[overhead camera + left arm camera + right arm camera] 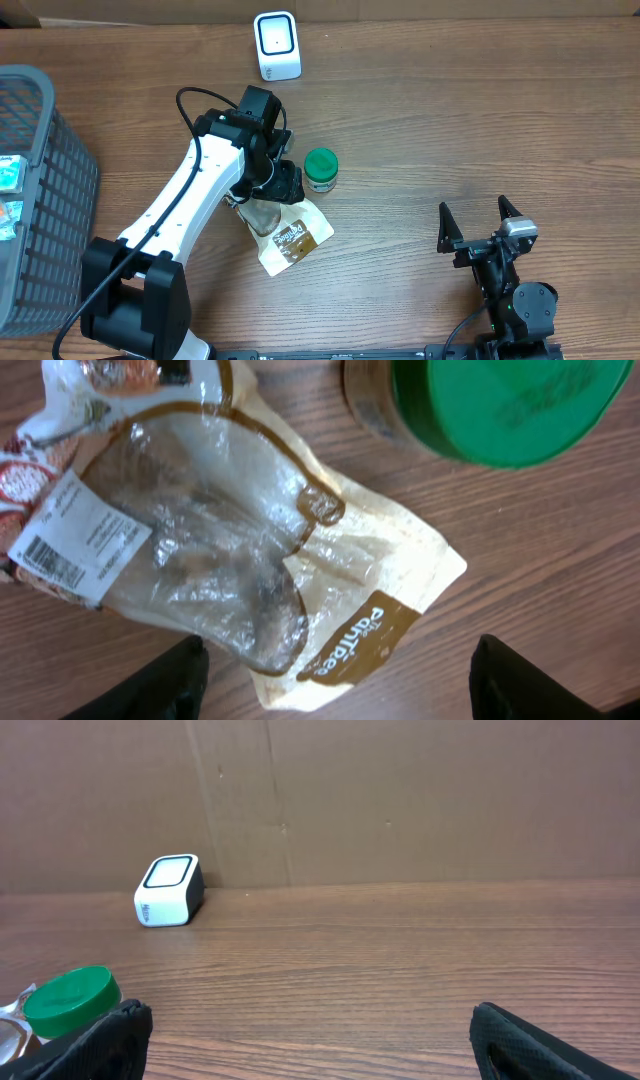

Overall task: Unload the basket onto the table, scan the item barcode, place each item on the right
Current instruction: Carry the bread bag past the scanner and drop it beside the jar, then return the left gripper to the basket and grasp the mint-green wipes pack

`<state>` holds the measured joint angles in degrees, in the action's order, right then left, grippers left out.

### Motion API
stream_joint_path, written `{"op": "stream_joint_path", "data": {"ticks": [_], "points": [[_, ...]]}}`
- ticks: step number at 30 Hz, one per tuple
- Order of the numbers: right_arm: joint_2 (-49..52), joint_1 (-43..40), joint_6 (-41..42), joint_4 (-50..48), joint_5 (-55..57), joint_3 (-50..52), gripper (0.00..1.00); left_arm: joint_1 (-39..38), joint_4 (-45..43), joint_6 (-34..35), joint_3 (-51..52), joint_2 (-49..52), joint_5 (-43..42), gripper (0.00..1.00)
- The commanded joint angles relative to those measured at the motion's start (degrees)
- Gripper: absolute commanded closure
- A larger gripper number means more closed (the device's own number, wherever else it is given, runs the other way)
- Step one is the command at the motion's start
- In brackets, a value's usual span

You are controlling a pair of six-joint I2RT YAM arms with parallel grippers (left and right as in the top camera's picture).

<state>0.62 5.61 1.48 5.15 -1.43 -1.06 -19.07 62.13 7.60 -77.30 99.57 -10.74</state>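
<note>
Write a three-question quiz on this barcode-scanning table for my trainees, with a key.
1. True or false: the barcode label on the pouch faces up.
2. The lid of the jar beside the pouch is: A red, B green, C blue.
3. Which arm's jaws hang over the pouch?
Key: 1 true; 2 B; 3 the left arm.

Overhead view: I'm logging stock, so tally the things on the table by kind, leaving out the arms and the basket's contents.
Scanner: 1
Green-lidded jar: 1
Clear snack pouch: 1
Grey basket: 1
Total: 4
</note>
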Motion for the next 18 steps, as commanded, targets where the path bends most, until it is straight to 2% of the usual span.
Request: {"op": "stream_joint_path", "data": {"ticks": [1, 6, 14, 18], "points": [[-0.5, -0.3, 0.0, -0.3, 0.3, 0.6, 0.00, 0.0, -0.9, 2.4, -0.3, -0.2, -0.9, 0.32], [-0.5, -0.3, 0.0, -0.3, 0.3, 0.6, 0.00, 2.3, 4.6, 4.5, -8.3, -0.3, -0.7, 0.32], [-0.5, -0.3, 0.0, -0.3, 0.3, 0.6, 0.00, 8.4, 20.5, 4.7, -36.2, -0.3, -0.1, 0.31], [-0.5, -0.3, 0.0, -0.3, 0.3, 0.6, 0.00, 13.2, 28.4, 8.4, -50.6, -0.3, 5.4, 0.31]]}}
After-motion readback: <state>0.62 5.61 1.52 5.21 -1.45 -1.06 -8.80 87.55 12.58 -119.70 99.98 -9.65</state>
